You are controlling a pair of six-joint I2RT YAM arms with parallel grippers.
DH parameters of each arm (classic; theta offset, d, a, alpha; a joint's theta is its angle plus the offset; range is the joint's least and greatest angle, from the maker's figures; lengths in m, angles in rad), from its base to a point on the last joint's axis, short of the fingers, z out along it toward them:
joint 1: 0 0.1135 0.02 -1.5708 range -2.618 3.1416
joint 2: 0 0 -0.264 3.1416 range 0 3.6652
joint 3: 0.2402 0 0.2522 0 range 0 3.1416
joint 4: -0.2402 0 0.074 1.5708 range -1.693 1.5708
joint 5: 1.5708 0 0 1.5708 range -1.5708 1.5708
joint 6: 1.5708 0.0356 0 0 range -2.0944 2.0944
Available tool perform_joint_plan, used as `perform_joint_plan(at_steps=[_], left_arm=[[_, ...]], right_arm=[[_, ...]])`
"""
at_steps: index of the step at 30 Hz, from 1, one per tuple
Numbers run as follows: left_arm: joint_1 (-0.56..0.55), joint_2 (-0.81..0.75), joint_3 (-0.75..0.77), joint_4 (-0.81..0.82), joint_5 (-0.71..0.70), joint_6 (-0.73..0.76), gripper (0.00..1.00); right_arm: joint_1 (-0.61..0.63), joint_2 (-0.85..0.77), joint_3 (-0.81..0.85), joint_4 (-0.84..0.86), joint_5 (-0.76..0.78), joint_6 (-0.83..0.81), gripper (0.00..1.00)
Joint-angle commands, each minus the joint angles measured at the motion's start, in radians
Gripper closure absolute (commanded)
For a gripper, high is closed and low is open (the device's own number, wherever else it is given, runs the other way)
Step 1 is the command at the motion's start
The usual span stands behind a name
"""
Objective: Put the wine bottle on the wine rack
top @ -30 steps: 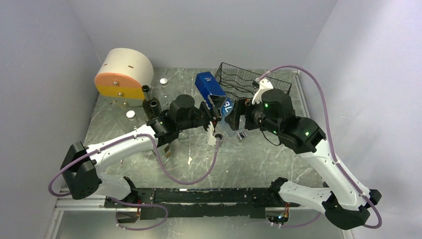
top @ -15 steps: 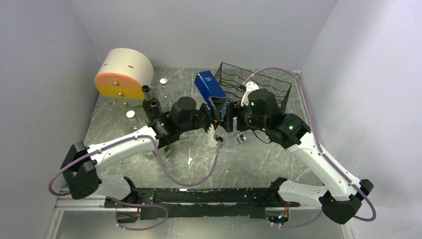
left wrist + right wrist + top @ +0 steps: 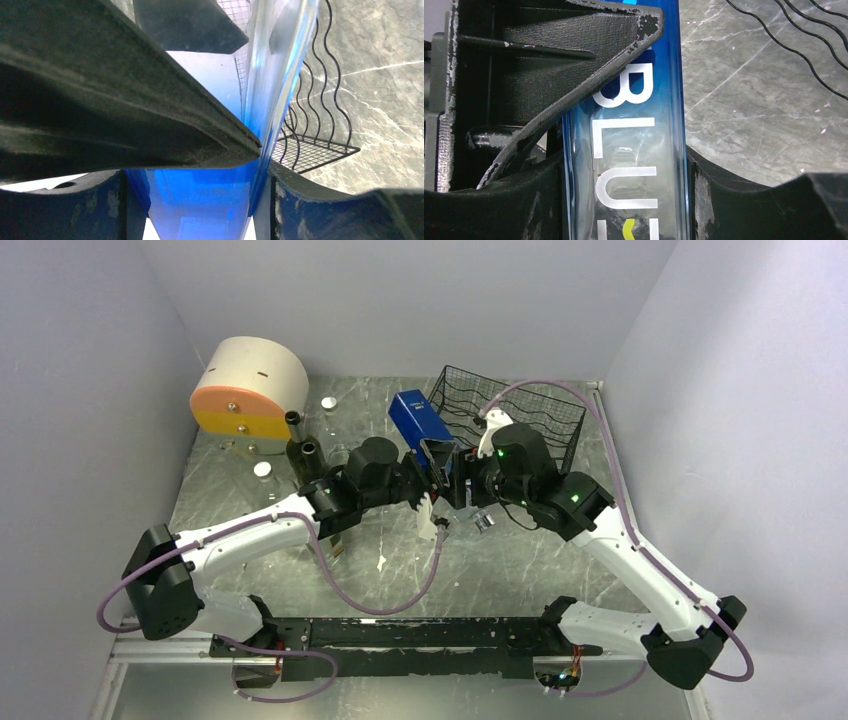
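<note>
The wine bottle [image 3: 422, 422] is blue glass with square sides and white letters, held tilted above the table's middle. My left gripper [image 3: 430, 472] is shut on it from the left; blue glass [image 3: 200, 200] fills the gap between its fingers [image 3: 345, 210]. From the right, my right gripper [image 3: 463, 482] is shut on the same bottle [image 3: 624, 165], a jaw pressed against each side. The left gripper's finger [image 3: 549, 60] crosses the bottle just beyond. The black wire wine rack [image 3: 520, 410] stands behind the bottle at the back right, its wavy rows [image 3: 320, 125] showing past the glass.
A white and orange drum-shaped block [image 3: 250, 390] stands at the back left. Near it are two dark glass bottles [image 3: 300, 445] and white caps [image 3: 328, 402]. A small silver piece [image 3: 483, 523] lies under the right wrist. Grey walls close in on three sides.
My right arm has swung left to the bottle and its jaws have come in onto the glass. The left gripper has kept its hold, with the bottle shifting slightly left.
</note>
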Motion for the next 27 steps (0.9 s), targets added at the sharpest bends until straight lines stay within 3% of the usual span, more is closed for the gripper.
perform_joint_plan(at_steps=[1, 6, 10, 16, 24, 27], left_arm=[[-0.013, -0.057, 0.119, 0.086, -0.005, -0.041, 0.93], [-0.012, -0.037, 0.17, 0.039, -0.03, -0.133, 0.9], [-0.012, -0.035, 0.187, 0.005, -0.027, -0.231, 0.64], [-0.014, -0.034, 0.182, 0.018, -0.024, -0.365, 0.16], [-0.015, -0.06, 0.217, -0.005, 0.034, -0.599, 0.15], [-0.015, -0.086, 0.226, 0.043, 0.039, -0.758, 0.16]], right_arm=[[-0.012, -0.042, -0.015, 0.049, 0.081, -0.003, 0.61], [-0.012, -0.047, 0.012, 0.039, 0.122, 0.001, 0.82], [-0.013, -0.065, 0.022, 0.042, 0.169, 0.009, 0.98], [-0.013, -0.115, 0.025, 0.079, 0.242, 0.043, 1.0], [-0.013, -0.145, 0.024, 0.069, 0.326, 0.091, 1.0], [-0.012, -0.14, 0.018, 0.051, 0.338, 0.103, 1.0]])
